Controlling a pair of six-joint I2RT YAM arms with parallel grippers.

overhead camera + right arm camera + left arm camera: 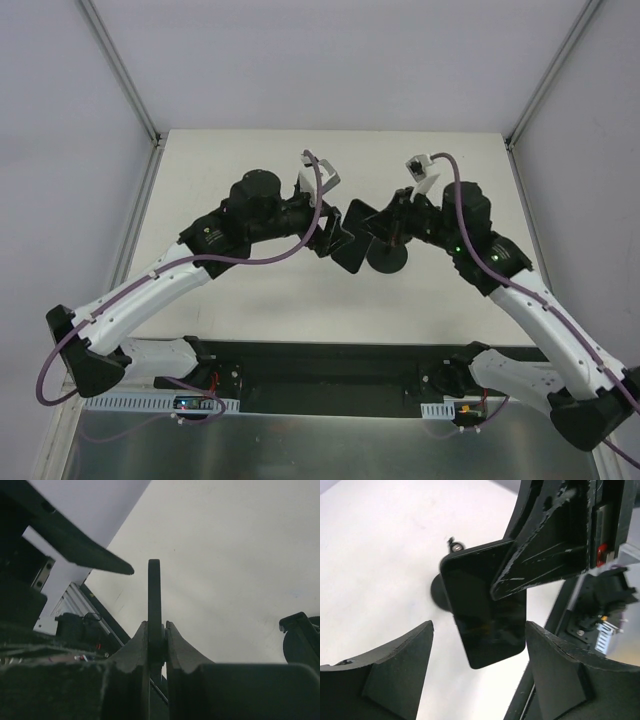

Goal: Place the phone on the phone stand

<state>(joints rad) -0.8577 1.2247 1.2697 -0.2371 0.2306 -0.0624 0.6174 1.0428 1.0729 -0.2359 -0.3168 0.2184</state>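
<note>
The phone [350, 243] hangs above the table at the centre, a glossy black slab [487, 622]. My right gripper [385, 222] is shut on its upper end, and its scratched finger [545, 555] covers that end. In the right wrist view the phone [154, 595] stands edge-on, pinched between the two fingers of the right gripper [157, 630]. My left gripper [479, 630] is open. Its fingers stand on either side of the phone's free lower end, with a gap on the left side only. The phone stand [388, 262] sits on the table just to the right of the phone, its round base [439, 591] partly hidden.
The white table [250, 170] is walled by pale panels on the left, back and right. A black rail with cabling [320, 370] runs along the near edge by the arm bases. The two wrists are close together over the stand.
</note>
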